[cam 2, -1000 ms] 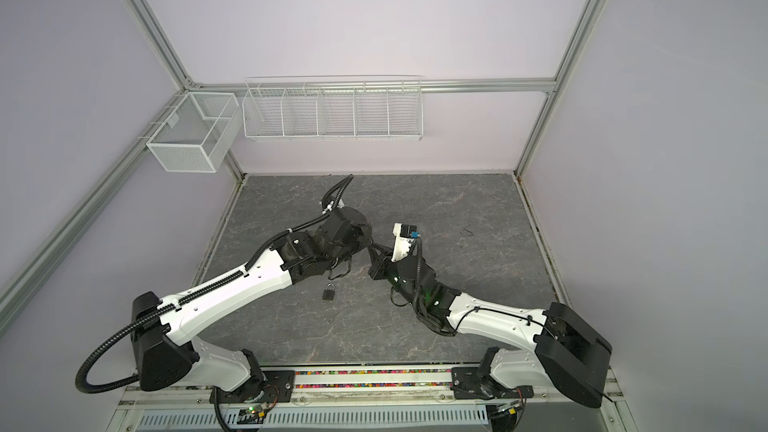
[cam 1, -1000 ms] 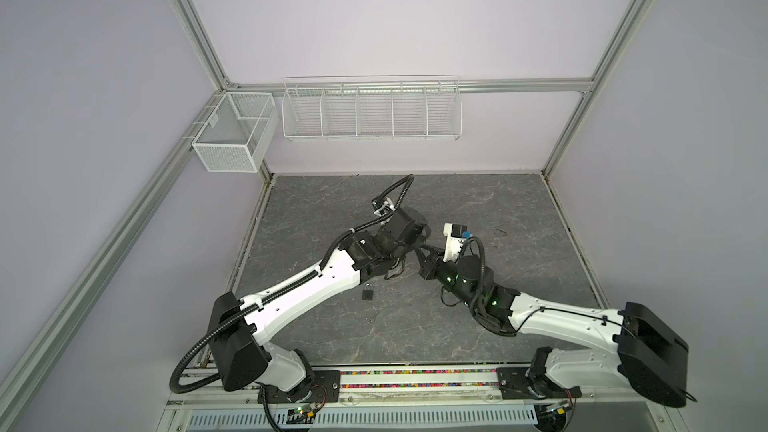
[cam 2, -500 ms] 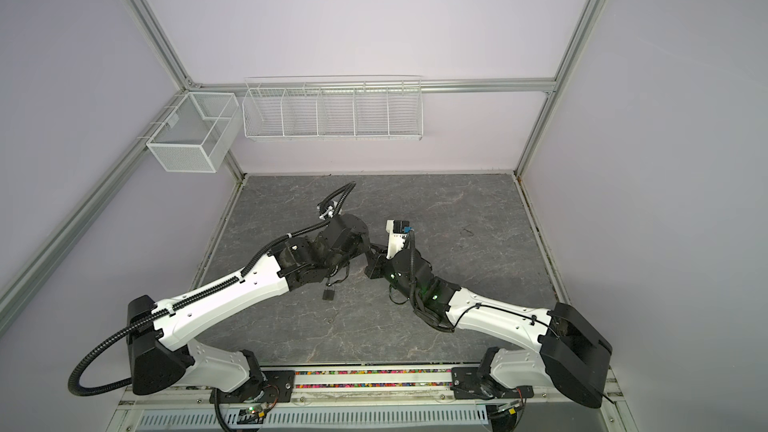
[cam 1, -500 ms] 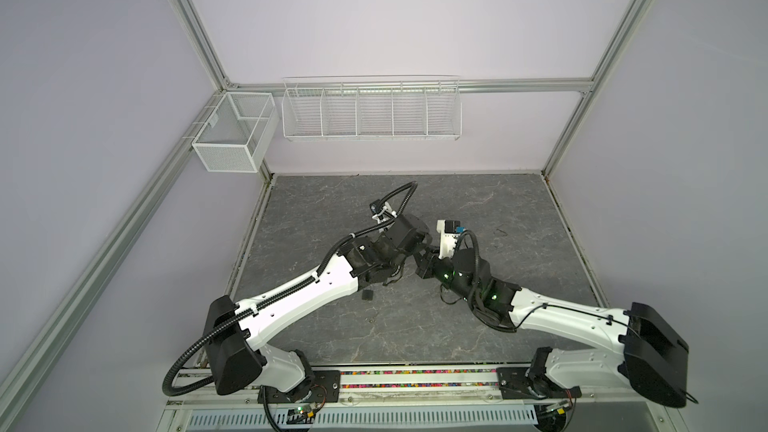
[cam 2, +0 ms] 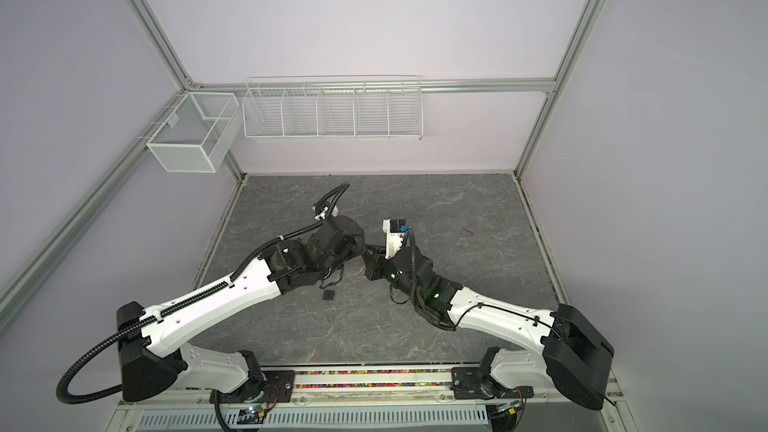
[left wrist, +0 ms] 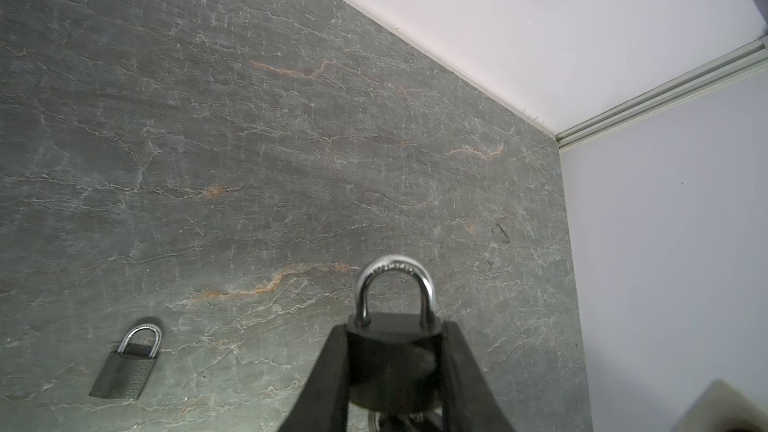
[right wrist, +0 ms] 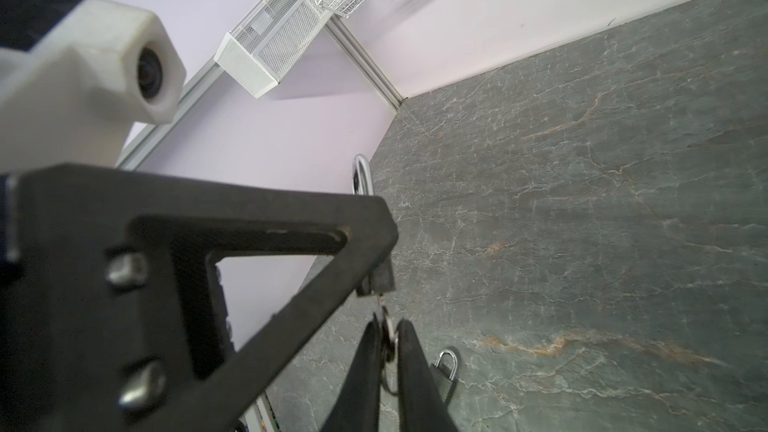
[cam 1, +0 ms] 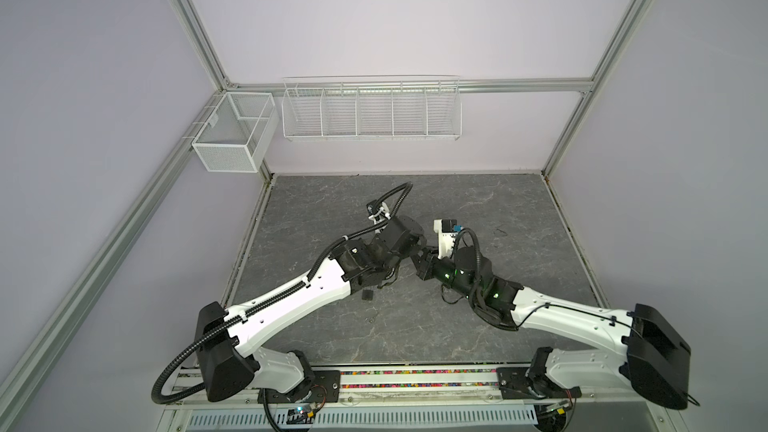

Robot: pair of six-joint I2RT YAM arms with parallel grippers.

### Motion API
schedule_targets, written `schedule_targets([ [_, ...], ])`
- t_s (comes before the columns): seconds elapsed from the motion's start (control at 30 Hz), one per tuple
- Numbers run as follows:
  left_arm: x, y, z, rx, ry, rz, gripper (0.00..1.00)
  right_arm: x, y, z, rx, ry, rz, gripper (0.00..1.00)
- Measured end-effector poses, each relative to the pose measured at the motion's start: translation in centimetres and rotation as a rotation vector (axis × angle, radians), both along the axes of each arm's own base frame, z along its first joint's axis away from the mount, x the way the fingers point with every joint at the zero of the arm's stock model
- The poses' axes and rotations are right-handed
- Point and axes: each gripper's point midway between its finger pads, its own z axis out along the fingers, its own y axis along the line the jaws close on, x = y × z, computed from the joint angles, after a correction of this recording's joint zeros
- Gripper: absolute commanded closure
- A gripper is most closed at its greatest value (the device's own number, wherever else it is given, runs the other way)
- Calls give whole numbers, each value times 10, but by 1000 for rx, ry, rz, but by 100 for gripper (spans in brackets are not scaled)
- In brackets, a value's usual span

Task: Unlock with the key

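My left gripper [left wrist: 395, 330] is shut on a black padlock [left wrist: 395, 355], whose silver shackle [left wrist: 395, 280] sticks out past the fingertips and looks closed. In the right wrist view the padlock's body [right wrist: 380, 280] shows under the left gripper's black finger [right wrist: 249, 238]. A silver key [right wrist: 388, 324] stands in its underside. My right gripper [right wrist: 389, 328] is opening slightly around the key's head, and a key ring hangs below. In both top views the left gripper [cam 1: 409, 253] and right gripper [cam 1: 420, 259] meet above mid-table.
A second black padlock [left wrist: 124, 371] [right wrist: 445, 371] lies flat on the grey stone table [cam 1: 478, 209], under the left forearm [cam 1: 367, 294]. A white wire rack [cam 1: 370, 110] and a mesh box [cam 1: 232, 139] hang on the walls.
Both grippers, still joined at padlock and key, have shifted slightly toward the back wall, and the right wrist has turned.
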Motion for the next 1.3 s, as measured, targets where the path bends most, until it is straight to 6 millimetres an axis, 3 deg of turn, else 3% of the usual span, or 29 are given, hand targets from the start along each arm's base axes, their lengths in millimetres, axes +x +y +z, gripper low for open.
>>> schedule_targets([
  [0.2,3,5,4,-7,-5,6,100,-4,-3,4,6,-20,14,80],
  [0.4,3,7,8,-18,-8,7,100,-7,-3,1,-2,-28,37,85],
  [0.8,-1,6,9,-43,-2,-16,100,-6,-1,17,46,-81,67,87],
  [1.3,-1,4,9,-53,2,-23,100,-2,3,14,50,-84,76,94],
])
